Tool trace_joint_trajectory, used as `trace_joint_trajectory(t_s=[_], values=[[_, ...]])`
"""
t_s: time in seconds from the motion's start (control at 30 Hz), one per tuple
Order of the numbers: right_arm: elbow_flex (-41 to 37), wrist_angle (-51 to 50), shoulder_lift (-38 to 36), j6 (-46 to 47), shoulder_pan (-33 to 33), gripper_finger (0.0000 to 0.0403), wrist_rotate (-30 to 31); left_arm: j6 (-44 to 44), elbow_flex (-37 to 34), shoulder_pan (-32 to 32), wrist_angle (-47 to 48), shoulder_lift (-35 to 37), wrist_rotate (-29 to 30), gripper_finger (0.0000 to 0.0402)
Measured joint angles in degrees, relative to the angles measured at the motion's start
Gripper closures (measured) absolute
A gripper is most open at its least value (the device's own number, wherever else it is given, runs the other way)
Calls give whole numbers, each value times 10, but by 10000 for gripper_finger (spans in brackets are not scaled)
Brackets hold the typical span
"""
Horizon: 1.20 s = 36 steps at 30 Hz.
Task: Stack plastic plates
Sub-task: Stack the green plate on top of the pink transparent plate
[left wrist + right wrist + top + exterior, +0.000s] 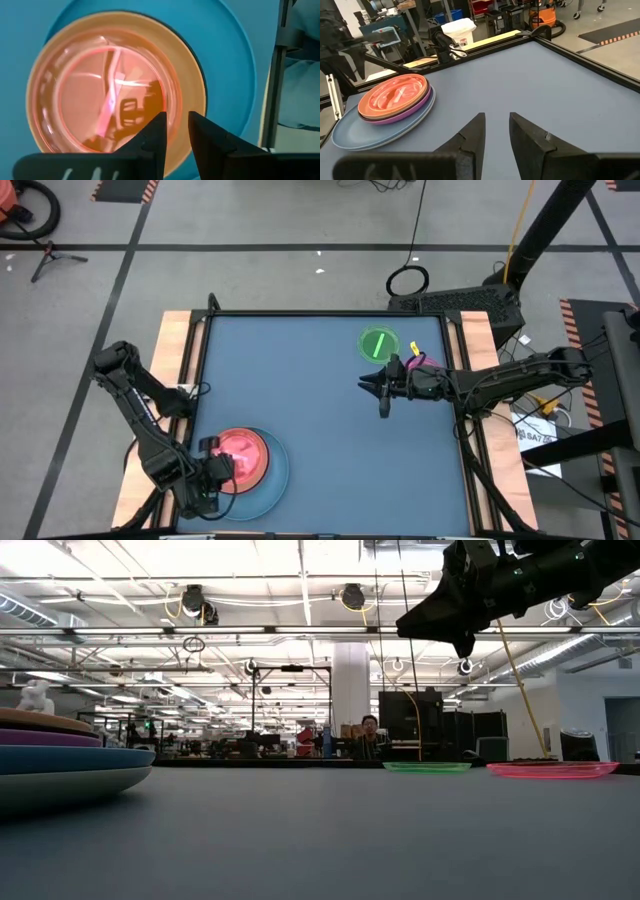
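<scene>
The left gripper (222, 472) hangs low at the near-left corner of the bench (330, 430), over the stack of plates (245, 465). In the left wrist view its jaws stand slightly apart with a narrow gap and nothing between them; their tips sit just above the near rim of the translucent pink plate (107, 92) that tops the stack. That pink plate lies inside a beige plate (192, 82), and below them the large light-blue plate (235, 60) spreads widest; the right wrist view also shows a purple plate (407, 116) sandwiched in the pile. My reading is that the pink plate has just been set down and let go.

The right gripper (385, 388) hovers well above the bench at centre-right, jaws a little apart and empty, pointing toward nine o'clock across the bench.

Two plates are not yet stacked: a small green plate (377, 345) at about twelve o'clock from the right gripper, near it, and a second pink plate (552, 769), mostly hidden under the right arm in the high view, just beside the green one at between two and three o'clock. Both lie flat; being round, they have no long axis to align with. The right arm is much the nearer, so the next pick looks like its job, with the stack far off at about eight o'clock.
</scene>
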State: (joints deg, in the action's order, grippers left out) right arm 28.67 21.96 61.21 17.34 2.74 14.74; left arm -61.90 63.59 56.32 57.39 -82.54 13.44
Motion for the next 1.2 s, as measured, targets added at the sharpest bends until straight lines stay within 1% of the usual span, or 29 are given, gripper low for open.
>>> trace_joint_trajectory(t_s=[0.1,0.2,0.4,0.57,0.67,0.77,0.87,0.97,1.07,1.2], values=[[0,0,0,4,0,321,0,32,0,-5,0,0,15,314],[0,0,0,14,0,321,0,71,0,-24,-1,0,16,314],[0,0,0,17,0,321,0,204,0,-74,-2,0,23,314],[0,0,1,18,0,321,1,337,0,-108,-3,0,103,314],[0,-3,10,41,0,321,10,413,-14,-129,-5,7,134,314],[0,-6,25,58,0,321,35,460,-34,-162,-12,24,171,314],[0,-11,43,73,-1,321,63,488,-64,-202,-27,53,188,314],[0,-11,55,75,-12,321,65,525,-108,-244,-80,100,194,314],[0,-10,62,71,-26,321,65,581,-161,-287,-177,153,195,314],[0,-4,62,57,-47,321,65,644,-208,-336,-295,207,158,314]])
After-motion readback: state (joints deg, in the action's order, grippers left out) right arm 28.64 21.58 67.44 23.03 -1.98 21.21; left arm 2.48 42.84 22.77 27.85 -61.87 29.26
